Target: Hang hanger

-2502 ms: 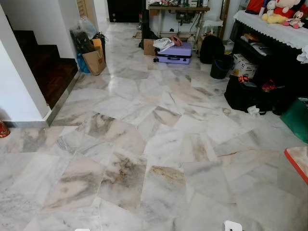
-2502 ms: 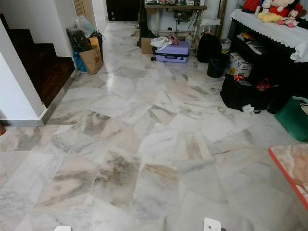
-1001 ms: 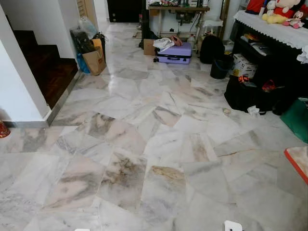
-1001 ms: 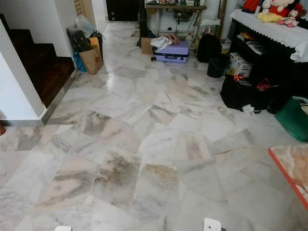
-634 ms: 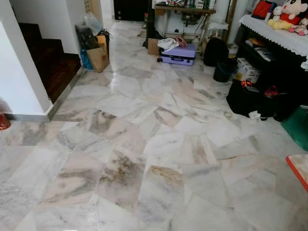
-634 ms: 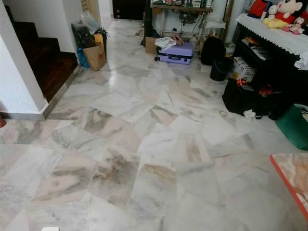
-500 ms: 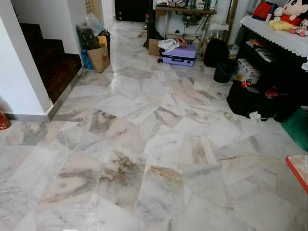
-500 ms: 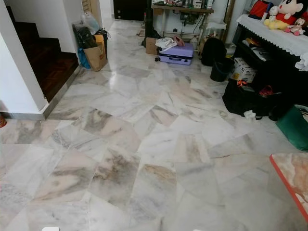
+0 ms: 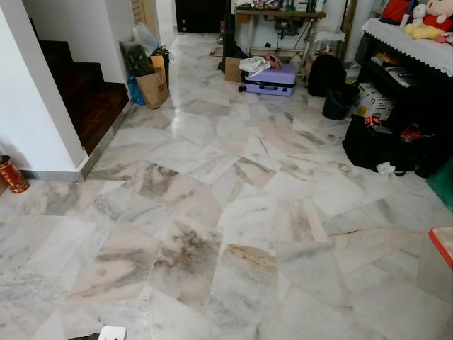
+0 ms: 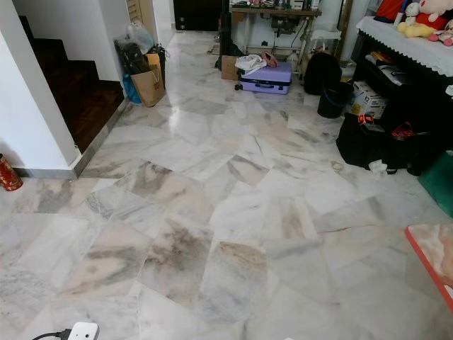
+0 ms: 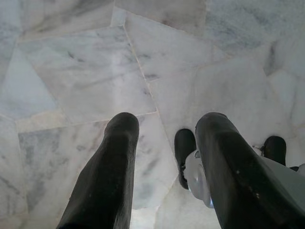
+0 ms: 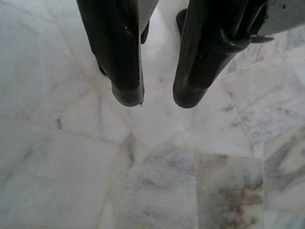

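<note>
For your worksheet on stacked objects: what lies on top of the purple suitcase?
A white bundle, perhaps cloth, and a small pinkish item lie on the purple suitcase. The lid beneath them is hidden.

1. No text, label, brand, number or sign can be read anywhere in these views.
2. The cardboard box point(image 9: 371, 100) beside the black bucket carries dark print, too small to make out.
3. The red can point(image 9: 12, 174) by the white wall shows gold markings, also illegible.
</note>
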You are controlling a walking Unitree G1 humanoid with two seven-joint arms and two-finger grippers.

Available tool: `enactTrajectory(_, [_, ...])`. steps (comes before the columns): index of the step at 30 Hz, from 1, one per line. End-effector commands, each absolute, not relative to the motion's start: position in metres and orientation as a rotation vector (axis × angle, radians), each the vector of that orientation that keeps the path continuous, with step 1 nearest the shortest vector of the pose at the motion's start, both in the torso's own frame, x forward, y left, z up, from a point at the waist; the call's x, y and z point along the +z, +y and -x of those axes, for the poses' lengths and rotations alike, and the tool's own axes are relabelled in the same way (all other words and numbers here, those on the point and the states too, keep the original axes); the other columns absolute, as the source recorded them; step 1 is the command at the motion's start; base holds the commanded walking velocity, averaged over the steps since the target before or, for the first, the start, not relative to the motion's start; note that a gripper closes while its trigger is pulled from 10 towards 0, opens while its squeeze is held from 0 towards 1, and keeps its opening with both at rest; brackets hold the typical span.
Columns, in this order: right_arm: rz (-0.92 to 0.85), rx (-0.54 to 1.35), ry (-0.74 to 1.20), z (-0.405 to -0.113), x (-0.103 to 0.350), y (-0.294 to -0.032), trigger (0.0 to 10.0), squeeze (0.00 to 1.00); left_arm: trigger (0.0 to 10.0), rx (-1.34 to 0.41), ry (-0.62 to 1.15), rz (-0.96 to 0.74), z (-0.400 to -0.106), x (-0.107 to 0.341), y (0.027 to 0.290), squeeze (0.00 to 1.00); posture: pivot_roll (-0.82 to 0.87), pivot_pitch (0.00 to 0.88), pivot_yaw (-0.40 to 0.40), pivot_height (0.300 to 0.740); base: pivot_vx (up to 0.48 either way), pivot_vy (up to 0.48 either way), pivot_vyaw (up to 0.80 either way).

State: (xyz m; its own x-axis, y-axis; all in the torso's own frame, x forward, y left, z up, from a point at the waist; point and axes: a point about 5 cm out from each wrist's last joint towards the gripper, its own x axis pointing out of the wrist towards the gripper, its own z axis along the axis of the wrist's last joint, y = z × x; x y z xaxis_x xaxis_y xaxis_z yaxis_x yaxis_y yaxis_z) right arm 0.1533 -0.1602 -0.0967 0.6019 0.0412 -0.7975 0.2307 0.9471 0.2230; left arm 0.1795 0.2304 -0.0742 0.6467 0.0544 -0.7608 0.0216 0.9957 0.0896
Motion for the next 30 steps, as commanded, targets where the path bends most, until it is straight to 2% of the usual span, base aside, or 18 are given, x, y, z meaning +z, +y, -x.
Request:
enactTrajectory(1, [-0.324,-0.132,0.919,-0.152,-0.097,-0.161,10.0,0.0,10.0,0.011,0.872,-0.104,-0.179,-0.075,0.229,0.0,0.2,0.0,-0.003,0.74,0.0,0.0,0.0])
enactTrajectory(6, [-0.303,-0.133,0.913,-0.153,-0.096,-0.165,10.0,0.0,10.0,0.012,0.877,-0.094,-0.178,-0.077,0.225,0.0,0.19,0.0,-0.014,0.74,0.0,0.0,0.0])
enactTrajectory(21, [-0.293,-0.112,0.912,-0.153,-0.096,-0.168,10.0,0.0,10.0,0.038,0.901,-0.063,-0.165,-0.082,0.224,0.0,0.21,0.0,-0.029,0.74,0.0,0.0,-0.75])
enactTrajectory(26, [-0.296,-0.108,0.918,-0.152,-0.096,-0.166,10.0,0.0,10.0,0.019,0.91,-0.115,-0.163,-0.082,0.228,0.0,0.21,0.0,-0.023,0.74,0.0,0.0,-0.75])
enactTrajectory(30, [-0.296,-0.105,0.924,-0.152,-0.097,-0.165,10.0,0.0,10.0,0.02,0.914,-0.127,-0.164,-0.082,0.23,0.0,0.21,0.0,-0.021,0.74,0.0,-0.469,-0.76])
